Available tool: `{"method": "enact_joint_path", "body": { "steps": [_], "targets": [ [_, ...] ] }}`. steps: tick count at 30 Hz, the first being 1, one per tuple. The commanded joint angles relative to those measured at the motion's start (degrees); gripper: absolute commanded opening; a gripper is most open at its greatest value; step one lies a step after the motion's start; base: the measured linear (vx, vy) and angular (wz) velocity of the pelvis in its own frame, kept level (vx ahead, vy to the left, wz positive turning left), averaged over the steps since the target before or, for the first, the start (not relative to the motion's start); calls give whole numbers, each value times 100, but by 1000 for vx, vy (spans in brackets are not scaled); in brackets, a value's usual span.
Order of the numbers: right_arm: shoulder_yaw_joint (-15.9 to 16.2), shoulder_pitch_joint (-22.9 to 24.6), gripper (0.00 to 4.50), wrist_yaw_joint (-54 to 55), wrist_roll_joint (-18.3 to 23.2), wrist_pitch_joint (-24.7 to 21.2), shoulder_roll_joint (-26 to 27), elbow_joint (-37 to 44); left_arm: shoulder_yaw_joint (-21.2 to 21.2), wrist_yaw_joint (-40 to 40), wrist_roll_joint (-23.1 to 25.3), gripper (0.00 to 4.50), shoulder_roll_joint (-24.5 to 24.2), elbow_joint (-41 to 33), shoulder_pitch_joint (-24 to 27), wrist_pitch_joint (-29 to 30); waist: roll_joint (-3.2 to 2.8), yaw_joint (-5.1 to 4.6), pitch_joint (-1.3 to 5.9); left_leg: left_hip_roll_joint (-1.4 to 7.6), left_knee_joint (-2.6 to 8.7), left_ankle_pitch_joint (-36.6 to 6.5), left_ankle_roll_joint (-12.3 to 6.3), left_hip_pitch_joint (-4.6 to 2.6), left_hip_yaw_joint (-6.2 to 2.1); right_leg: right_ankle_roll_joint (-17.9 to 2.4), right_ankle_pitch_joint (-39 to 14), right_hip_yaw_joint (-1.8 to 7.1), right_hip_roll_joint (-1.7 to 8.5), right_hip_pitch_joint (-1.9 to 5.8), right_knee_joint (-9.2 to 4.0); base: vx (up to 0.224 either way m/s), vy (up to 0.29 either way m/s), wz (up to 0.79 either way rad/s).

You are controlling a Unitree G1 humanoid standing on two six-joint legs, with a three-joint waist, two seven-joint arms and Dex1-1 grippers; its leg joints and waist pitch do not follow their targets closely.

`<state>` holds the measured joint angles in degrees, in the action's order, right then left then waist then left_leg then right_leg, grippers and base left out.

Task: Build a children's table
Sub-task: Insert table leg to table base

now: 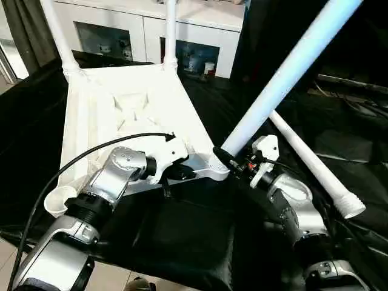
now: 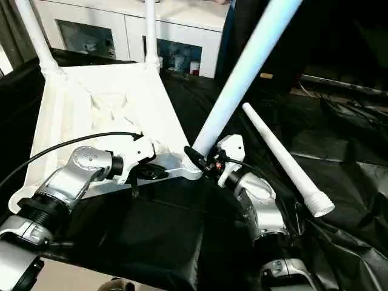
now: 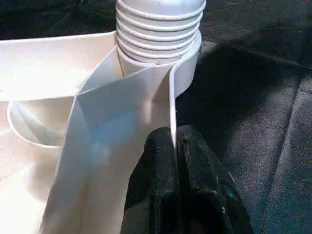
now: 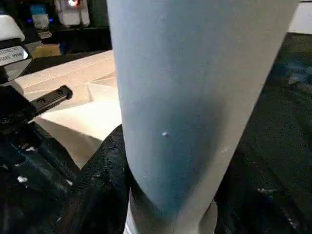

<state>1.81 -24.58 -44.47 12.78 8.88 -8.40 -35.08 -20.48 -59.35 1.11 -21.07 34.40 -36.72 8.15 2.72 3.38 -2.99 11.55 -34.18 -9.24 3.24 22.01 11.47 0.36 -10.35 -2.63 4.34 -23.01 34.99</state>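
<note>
Tabletop point(image 1: 130, 106): white moulded plastic, rectangular, lying underside-up on black cloth point(image 1: 182, 236); ribbed inside, thin raised rim, rounded sockets at corners.
Far legs: 2 white tubes point(image 1: 170, 30) point(image 1: 56, 30) standing upright in the far corner sockets.
Near-right socket point(image 1: 215, 167): third leg point(image 1: 285, 76) seated in it, leaning up & to the right; smooth round tube, pale bluish cast; coarse ridged threads at its foot, seen in left wrist view point(image 3: 158, 29).
Loose leg point(image 1: 315, 163): lies flat on cloth, right of tabletop, apart from it; tapered tube, threaded collar at near end.
Near-left socket point(image 1: 57, 200): open cup, round.
Left gripper point(image 3: 174, 141): black fingers pinched tight on the thin rim edge, just beside near-right socket.
Right gripper point(image 1: 233, 160): fingers half-spread, clasping the leaning leg low down, just above socket.
Backdrop: white cabinet point(image 1: 145, 30), glass-front.
</note>
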Motion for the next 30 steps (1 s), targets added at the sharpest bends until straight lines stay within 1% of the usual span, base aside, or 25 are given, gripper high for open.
{"method": "enact_joint_path", "body": {
  "steps": [1, 2, 3, 4, 5, 6, 7, 9, 10, 11, 12, 13, 15, 17, 21, 23, 24, 25, 27, 28, 29, 30],
  "targets": [
    [182, 31, 189, -162, -243, -396, -128, -450, -28, -196, 13, 0, 11, -130, -26, -193, -42, -43, 302, 201, 501, -2612, 205, -195, -175, -887, -2768, 213, 389, 61, -583, 0, 0, 0],
    [204, -59, 189, -206, -272, -432, -147, -546, -51, -279, -9, 0, 0, -177, 2, -229, -45, -51, 307, 201, 509, -2534, 199, -171, -176, -898, -2685, 215, 388, 82, -571, 0, 0, 0],
    [204, -59, 189, -206, -272, -432, -147, -546, -51, -279, -9, 0, 0, -177, 2, -229, -50, -47, 308, 204, 507, -2527, 198, -177, -174, -909, -2658, 216, 389, 75, -569, 0, 0, 0],
    [253, -220, 189, -364, -302, -544, -171, -697, -108, -452, -44, 0, -33, -278, 56, -252, -46, -61, 311, 203, 501, -2523, 196, -177, -171, -943, -2617, 216, 389, 76, -562, 0, 0, 0],
    [261, -241, 189, -388, -306, -558, -174, -716, -117, -476, -48, 0, -38, -292, 64, -254, -49, -71, 314, 202, 501, -2493, 190, -171, -168, -973, -2563, 219, 387, 81, -552, 0, 0, 0],
    [398, -444, 189, -656, -400, -666, -238, -895, -222, -645, -21, 0, -92, -379, 99, -275, -11, -87, 321, 204, 496, -2426, 165, -159, -170, -1009, -2519, 214, 392, 93, -530, 0, 0, 0],
    [429, -475, 189, -707, -414, -689, -255, -920, -239, -669, -11, 0, -101, -389, 102, -281, -22, -89, 313, 206, 501, -2400, 160, -160, -164, -1014, -2501, 218, 385, 91, -539, 0, 0, 0],
    [546, -590, 189, -925, -457, -803, -324, -1013, -294, -733, 32, 0, -128, -405, 97, -313, -26, -103, 325, 207, 500, -2300, 155, -158, -153, -1050, -2323, 225, 378, 102, -526, 0, 0, 0],
    [610, -633, 189, -1053, -486, -832, -367, -1065, -306, -765, 39, 0, -140, -405, 92, -330, -39, -96, 332, 219, 494, -2274, 149, -187, -140, -1095, -2158, 236, 372, 81, -521, 0, 0, 0],
    [676, -664, 189, -1179, -529, -845, -412, -1127, -316, -810, 35, 0, -159, -421, 96, -346, 33, -110, 339, 218, 494, -2235, 128, -168, -129, -1132, -2048, 228, 361, 102, -506, 0, 0, 0],
    [683, -667, 189, -1192, -533, -846, -417, -1134, -317, -815, 35, 0, -161, -423, 97, -348, 20, -98, 346, 214, 494, -2171, 122, -154, -139, -1143, -1997, 226, 370, 124, -481, 0, 0, 0],
    [716, -682, 189, -1254, -555, -853, -439, -1166, -322, -838, 33, 0, -172, -432, 100, -356, 2, -90, 342, 217, 497, -2140, 115, -168, -127, -1144, -1942, 231, 362, 108, -488, 0, 0, 0],
    [786, -721, 189, -1428, -595, -860, -486, -1265, -340, -927, 22, 0, -198, -465, 107, -390, 3, -98, 346, 220, 503, -2177, 139, -169, -130, -1165, -1911, 225, 358, 114, -482, 0, 0, 0],
    [899, -724, 189, -1758, -647, -792, -554, -1349, -367, -1107, -26, 0, -249, -586, 156, -391, 18, -96, 344, 224, 504, -2272, 160, -179, -134, -1159, -1988, 225, 362, 105, -489, 0, 0, 0],
    [962, -634, 189, -2131, -607, -698, -629, -1298, -419, -1413, -145, 0, -336, -795, 258, -372, 12, -81, 342, 236, 512, -2405, 183, -195, -142, -1152, -2051, 227, 366, 94, -496, 0, 0, 0],
    [983, -574, 189, -2235, -597, -626, -656, -1262, -456, -1606, -229, 0, -407, -943, 319, -298, -9, -76, 345, 237, 526, -2454, 216, -196, -150, -1146, -2036, 227, 358, 93, -493, 0, 0, 0],
    [990, -540, 189, -2249, -603, -582, -665, -1262, -506, -1769, -275, 0, -482, -1066, 359, -162, -2, -74, 349, 244, 527, -2470, 229, -200, -151, -1156, -2013, 228, 362, 93, -490, 0, 0, 0],
    [986, -525, 189, -2251, -606, -562, -665, -1279, -531, -1826, -274, 0, -516, -1114, 374, -106, -18, -75, 348, 236, 531, -2488, 239, -198, -150, -1169, -1989, 227, 353, 91, -483, 0, 0, 0],
    [980, -519, 189, -2250, -605, -553, -663, -1303, -535, -1825, -256, 0, -522, -1121, 376, -84, -8, -85, 342, 235, 538, -2571, 262, -203, -156, -1166, -2058, 222, 346, 84, -490, 0, 0, 0],
    [962, -520, 189, -2228, -603, -547, -652, -1339, -449, -1616, -201, 0, -422, -988, 328, -117, -18, -90, 341, 231, 538, -2621, 282, -208, -158, -1151, -2113, 224, 347, 80, -501, 0, 0, 0],
    [960, -520, 189, -2223, -604, -545, -650, -1343, -439, -1587, -193, 0, -409, -969, 320, -121, -12, -90, 341, 228, 533, -2637, 285, -211, -155, -1142, -2146, 225, 349, 76, -511, 0, 0, 0],
    [933, -519, 189, -2188, -606, -544, -630, -1368, -367, -1386, -126, 0, -325, -848, 271, -135, -16, -89, 340, 229, 533, -2707, 307, -216, -163, -1115, -2246, 226, 355, 71, -520, 0, 0, 0]
  ]
}}
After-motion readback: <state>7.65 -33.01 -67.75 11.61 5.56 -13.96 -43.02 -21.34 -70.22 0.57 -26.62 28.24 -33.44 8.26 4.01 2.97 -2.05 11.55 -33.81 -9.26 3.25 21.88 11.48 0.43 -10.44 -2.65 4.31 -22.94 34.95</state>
